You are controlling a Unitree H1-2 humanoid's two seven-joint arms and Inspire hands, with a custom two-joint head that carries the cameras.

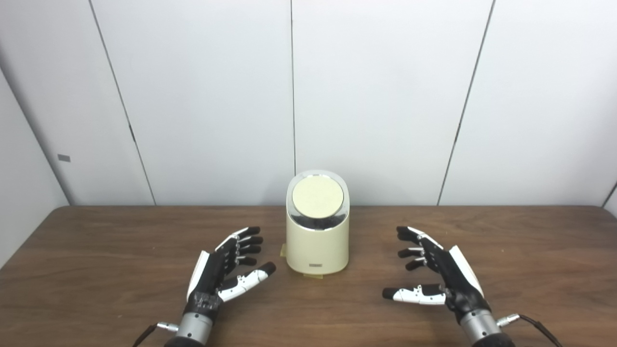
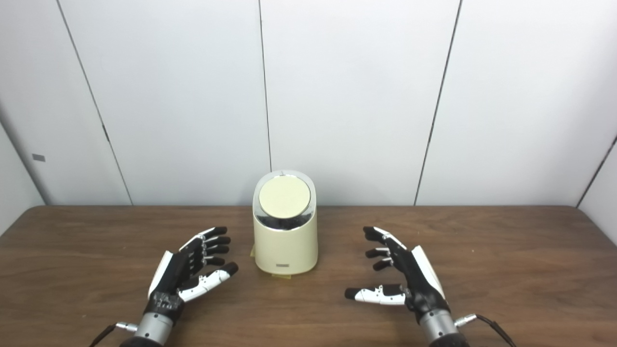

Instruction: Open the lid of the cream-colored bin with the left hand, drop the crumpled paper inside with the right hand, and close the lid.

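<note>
Cream-colored bin (image 1: 317,236) (lid (image 1: 317,196) shut) between both open robot hands.

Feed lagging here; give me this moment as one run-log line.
left hand: open, left of bin | right hand: open, right of bin | bin: upright, lid closed | crumpled paper: not visible
</note>
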